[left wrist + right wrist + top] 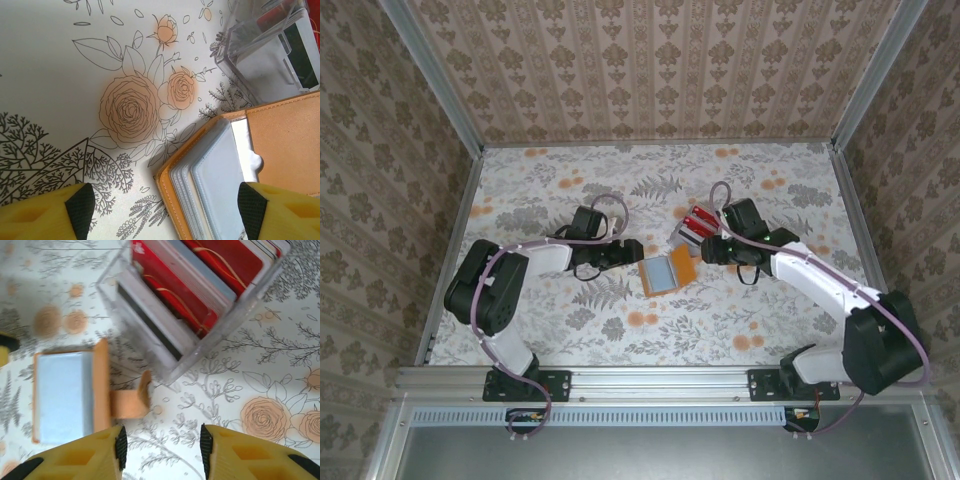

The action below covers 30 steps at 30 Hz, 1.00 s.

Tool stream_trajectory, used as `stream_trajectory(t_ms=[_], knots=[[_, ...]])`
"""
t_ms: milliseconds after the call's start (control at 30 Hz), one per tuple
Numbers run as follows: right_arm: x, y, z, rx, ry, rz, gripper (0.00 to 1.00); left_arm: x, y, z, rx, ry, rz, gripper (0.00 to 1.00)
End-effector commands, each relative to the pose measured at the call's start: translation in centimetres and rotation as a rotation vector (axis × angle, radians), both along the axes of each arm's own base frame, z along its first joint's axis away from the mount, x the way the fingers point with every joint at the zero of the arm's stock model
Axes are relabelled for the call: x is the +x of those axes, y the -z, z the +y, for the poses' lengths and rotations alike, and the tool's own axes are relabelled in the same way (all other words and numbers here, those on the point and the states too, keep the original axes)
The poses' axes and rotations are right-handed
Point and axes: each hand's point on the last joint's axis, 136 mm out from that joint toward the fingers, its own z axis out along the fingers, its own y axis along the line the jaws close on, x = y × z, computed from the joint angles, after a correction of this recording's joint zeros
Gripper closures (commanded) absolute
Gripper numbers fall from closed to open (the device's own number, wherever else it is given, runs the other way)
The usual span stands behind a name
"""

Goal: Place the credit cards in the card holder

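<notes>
Credit cards [698,221] stand at one o'clock of the card holder [663,272]. I see left fingers [45,212], right fingers [245,455] spread.

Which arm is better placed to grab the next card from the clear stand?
Likely right: the right gripper, open, hangs near the clear stand holding the red cards. The left gripper hovers open just left of the card holder.

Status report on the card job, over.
Left tool open, right tool open, both empty. Card holder lying open. Credit cards standing in clear stand. No obstruction seen.
</notes>
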Motion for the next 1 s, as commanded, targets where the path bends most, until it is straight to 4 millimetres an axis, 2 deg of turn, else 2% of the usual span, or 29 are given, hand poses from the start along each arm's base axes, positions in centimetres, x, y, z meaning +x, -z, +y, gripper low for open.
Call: stream_trajectory(t_ms=[0, 133, 267, 367, 600, 967], knots=[[-2.1, -2.0, 2.9, 0.002, -0.139, -0.002, 0.53, 0.5, -0.8, 0.1, 0.012, -0.031, -0.015, 0.21], [-3.4, -2.1, 6.7, -0.023, -0.246, 0.026, 0.52, 0.7, -0.8, 0.7, 0.033, -0.061, -0.014, 0.21], [-2.9, 0.3, 9.3, -0.043, -0.264, 0.08, 0.51, 0.9, -0.5, 1.5, 0.043, -0.102, 0.001, 0.2], [-2.0, 2.3, 10.8, -0.079, -0.269, 0.103, 0.41, 0.9, -0.6, 1.9, 0.031, -0.119, 0.002, 0.2], [-1.1, 6.6, 12.0, -0.155, -0.28, 0.174, 0.37, 0.3, -0.9, 3.0, 0.052, -0.125, -0.013, 0.2], [-1.0, 9.2, 12.5, -0.163, -0.274, 0.218, 0.29, 0.0, -0.3, 3.0, 0.053, -0.115, -0.004, 0.2]])
